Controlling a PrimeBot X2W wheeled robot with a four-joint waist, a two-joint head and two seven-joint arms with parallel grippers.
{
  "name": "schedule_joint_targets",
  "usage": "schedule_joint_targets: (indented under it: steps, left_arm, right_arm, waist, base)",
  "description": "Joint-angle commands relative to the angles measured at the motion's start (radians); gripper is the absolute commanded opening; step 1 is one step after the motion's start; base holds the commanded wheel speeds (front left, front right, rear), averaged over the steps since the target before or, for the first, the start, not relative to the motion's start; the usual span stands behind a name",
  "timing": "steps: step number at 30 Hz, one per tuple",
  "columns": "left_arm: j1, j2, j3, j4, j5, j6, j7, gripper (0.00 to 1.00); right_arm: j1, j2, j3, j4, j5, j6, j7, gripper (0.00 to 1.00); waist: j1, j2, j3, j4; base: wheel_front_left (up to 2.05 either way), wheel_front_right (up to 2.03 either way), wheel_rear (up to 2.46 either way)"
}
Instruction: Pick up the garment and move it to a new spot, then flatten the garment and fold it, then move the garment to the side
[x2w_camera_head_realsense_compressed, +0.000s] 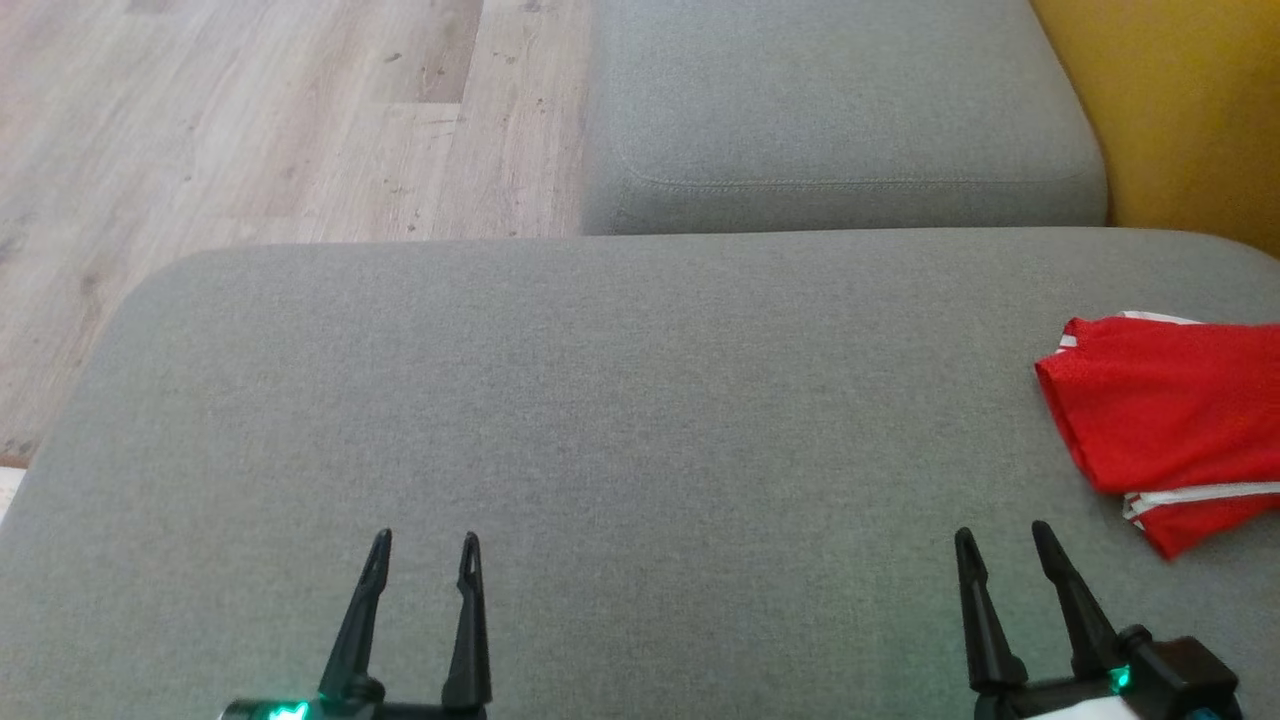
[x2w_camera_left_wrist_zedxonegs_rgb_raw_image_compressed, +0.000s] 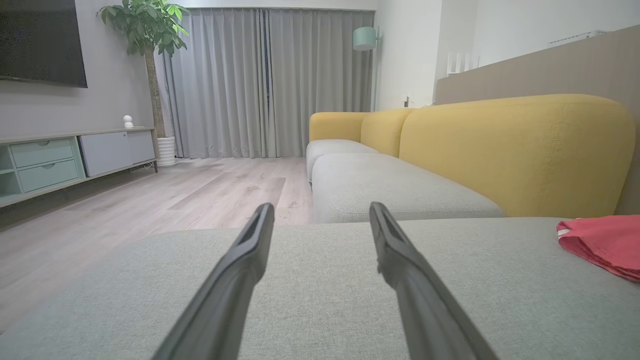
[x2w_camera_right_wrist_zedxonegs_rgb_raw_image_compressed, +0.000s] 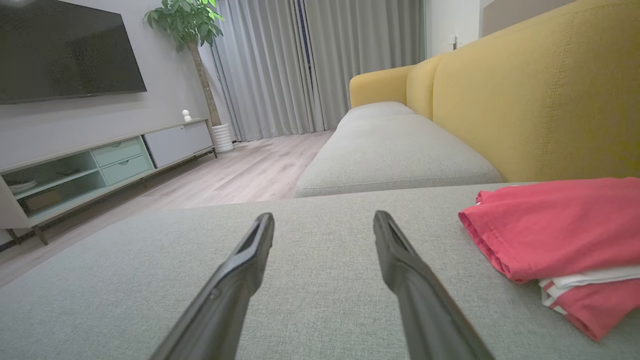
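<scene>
The garment (x2w_camera_head_realsense_compressed: 1170, 420) is red with white stripes and lies folded at the right edge of the grey cushion (x2w_camera_head_realsense_compressed: 620, 400). In the right wrist view the garment (x2w_camera_right_wrist_zedxonegs_rgb_raw_image_compressed: 560, 235) sits just right of my fingers; in the left wrist view the garment (x2w_camera_left_wrist_zedxonegs_rgb_raw_image_compressed: 605, 242) shows at the far right. My left gripper (x2w_camera_head_realsense_compressed: 425, 545) stands open low over the cushion's front left, nothing between its fingers. Near the front right my right gripper (x2w_camera_head_realsense_compressed: 1000, 535) is open too, a short way left of and nearer than the garment. Both grippers (x2w_camera_left_wrist_zedxonegs_rgb_raw_image_compressed: 322, 212) (x2w_camera_right_wrist_zedxonegs_rgb_raw_image_compressed: 325, 220) hold nothing.
A second grey seat cushion (x2w_camera_head_realsense_compressed: 840, 110) lies beyond, with the yellow sofa back (x2w_camera_head_realsense_compressed: 1190, 110) along the right. Wooden floor (x2w_camera_head_realsense_compressed: 250, 120) spreads to the left. A TV cabinet (x2w_camera_right_wrist_zedxonegs_rgb_raw_image_compressed: 100, 160), a potted plant (x2w_camera_left_wrist_zedxonegs_rgb_raw_image_compressed: 150, 30) and curtains (x2w_camera_left_wrist_zedxonegs_rgb_raw_image_compressed: 270, 80) stand further off.
</scene>
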Motion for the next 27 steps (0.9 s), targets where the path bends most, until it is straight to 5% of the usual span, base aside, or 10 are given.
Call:
schedule_joint_targets:
  steps: [1, 5, 6, 27]
  left_arm:
    - [-0.031, -0.007, 0.043, -0.027, 0.013, -0.006, -0.010, 1.00]
    - [-0.032, -0.007, 0.048, -0.018, 0.020, -0.012, -0.010, 1.00]
    - [0.000, 0.000, 0.015, 0.018, 0.011, -0.013, 0.001, 0.00]
    - [-0.024, 0.012, 0.047, 0.110, -0.214, -0.046, 0.039, 0.00]
  right_arm:
    - [-0.028, -0.006, 0.019, -0.036, -0.002, -0.001, -0.011, 1.00]
    - [-0.027, -0.006, 0.016, -0.040, 0.002, -0.001, -0.011, 1.00]
    - [0.000, 0.000, -0.002, 0.006, 0.000, 0.000, 0.000, 0.00]
    - [-0.032, -0.013, -0.005, 0.087, 0.206, 0.000, 0.040, 0.00]
  waist:
    - [0.0001, 0.0000, -0.001, -0.002]
    - [0.0001, 0.0000, 0.003, -0.006]
    - [0.0001, 0.0000, 0.002, -0.006]
    - [0.0002, 0.0000, 0.015, -0.017]
  base:
    - [0.00, 0.00, 0.00]
    - [0.00, 0.00, 0.00]
    - [0.00, 0.00, 0.00]
    - [0.00, 0.00, 0.00]
